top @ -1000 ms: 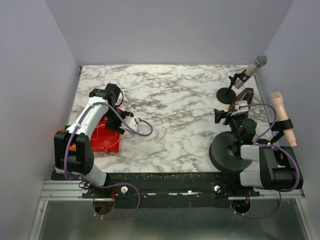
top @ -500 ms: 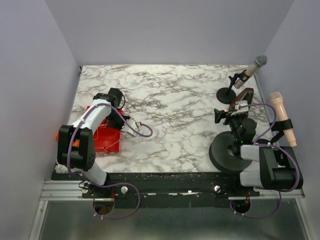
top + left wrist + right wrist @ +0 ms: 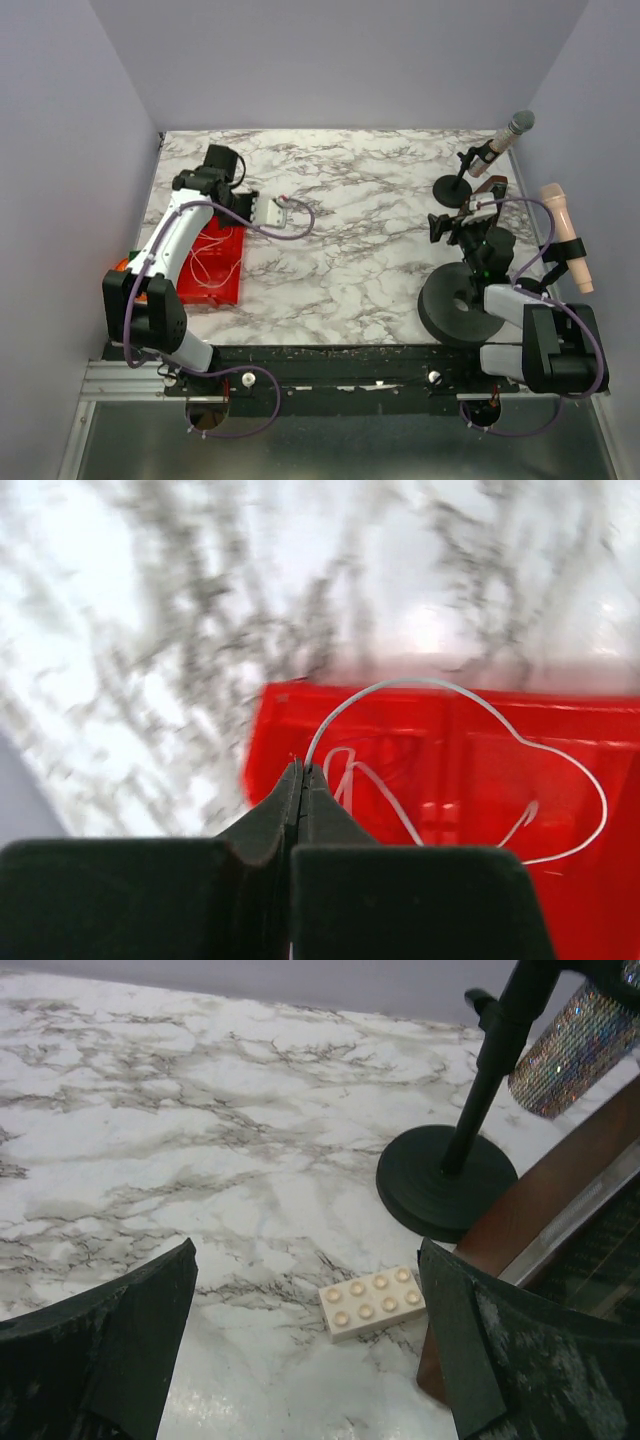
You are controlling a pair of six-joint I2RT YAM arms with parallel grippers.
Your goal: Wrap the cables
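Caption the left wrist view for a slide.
Left gripper shut on a thin white cable, its loop above the red tray on the marble table.

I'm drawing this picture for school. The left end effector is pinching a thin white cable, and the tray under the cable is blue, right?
Almost. The tray is red, not blue. The left wrist view shows the left end effector pinching the thin white cable, and the tray under the cable is red.
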